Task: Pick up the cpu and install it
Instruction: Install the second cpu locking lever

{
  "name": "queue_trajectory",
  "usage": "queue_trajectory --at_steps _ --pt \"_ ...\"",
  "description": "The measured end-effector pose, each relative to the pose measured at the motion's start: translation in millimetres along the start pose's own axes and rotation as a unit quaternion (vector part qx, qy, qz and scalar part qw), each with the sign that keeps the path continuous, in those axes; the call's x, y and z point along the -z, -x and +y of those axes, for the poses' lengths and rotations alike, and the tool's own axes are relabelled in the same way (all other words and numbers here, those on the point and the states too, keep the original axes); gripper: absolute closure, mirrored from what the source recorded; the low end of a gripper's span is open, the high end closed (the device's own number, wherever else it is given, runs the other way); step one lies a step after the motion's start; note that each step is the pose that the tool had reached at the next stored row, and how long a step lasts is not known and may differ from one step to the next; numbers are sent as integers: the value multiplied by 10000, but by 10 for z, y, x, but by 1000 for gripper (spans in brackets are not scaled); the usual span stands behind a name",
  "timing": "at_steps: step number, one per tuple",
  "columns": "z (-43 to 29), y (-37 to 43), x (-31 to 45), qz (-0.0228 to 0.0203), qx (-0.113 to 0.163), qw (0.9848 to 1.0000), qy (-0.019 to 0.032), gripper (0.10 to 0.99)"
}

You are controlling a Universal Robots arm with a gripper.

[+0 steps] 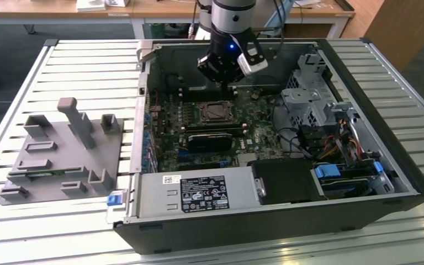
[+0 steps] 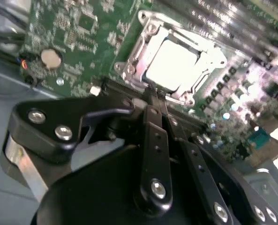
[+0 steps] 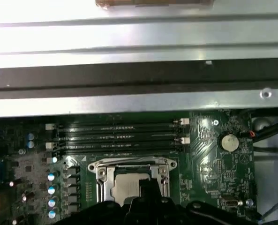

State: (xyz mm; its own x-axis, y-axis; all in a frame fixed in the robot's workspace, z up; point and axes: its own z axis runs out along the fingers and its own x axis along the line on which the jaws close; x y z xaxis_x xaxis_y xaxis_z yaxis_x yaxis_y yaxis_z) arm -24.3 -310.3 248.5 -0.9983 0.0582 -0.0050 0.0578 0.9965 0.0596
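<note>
Since the gripper [image 1: 231, 81] is hanging over the open computer case [image 1: 407, 165], just past the far side of the socket frame [image 1: 216, 112], I'd call this the install end of the job, not the pick-up. The cpu [image 2: 171, 63] looks to me like it's lying flat inside the frame, shiny top up, though that's my read and not a sure thing. Fingers look pinched together, and I can't make out anything between them.

Any more work at that socket calls for coming straight down and square to the frame, with a light touch. It's a tight spot and the motherboard [image 1: 169, 138] parts crowd it.

View-wise, the second wrist view gives me the fingertips right beside the frame's edge. The first wrist view adds the memory slots [image 3: 115, 136] beyond the socket and the coin cell [image 3: 229, 142]. The exterior view shows the grey fixture tray [image 1: 57, 154], well apart on its left.
</note>
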Motion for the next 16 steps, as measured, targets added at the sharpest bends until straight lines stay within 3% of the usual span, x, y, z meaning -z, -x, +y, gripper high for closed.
queue_trajectory --at_steps 5,9,13,16 --pt "-197 11 1 8 0 10000 0 980" --pt "-336 19 -15 57 -3 10000 -4 980" --pt "-389 22 -52 72 -4 10000 38 980" --pt "-470 27 -79 74 -4 10000 63 980"
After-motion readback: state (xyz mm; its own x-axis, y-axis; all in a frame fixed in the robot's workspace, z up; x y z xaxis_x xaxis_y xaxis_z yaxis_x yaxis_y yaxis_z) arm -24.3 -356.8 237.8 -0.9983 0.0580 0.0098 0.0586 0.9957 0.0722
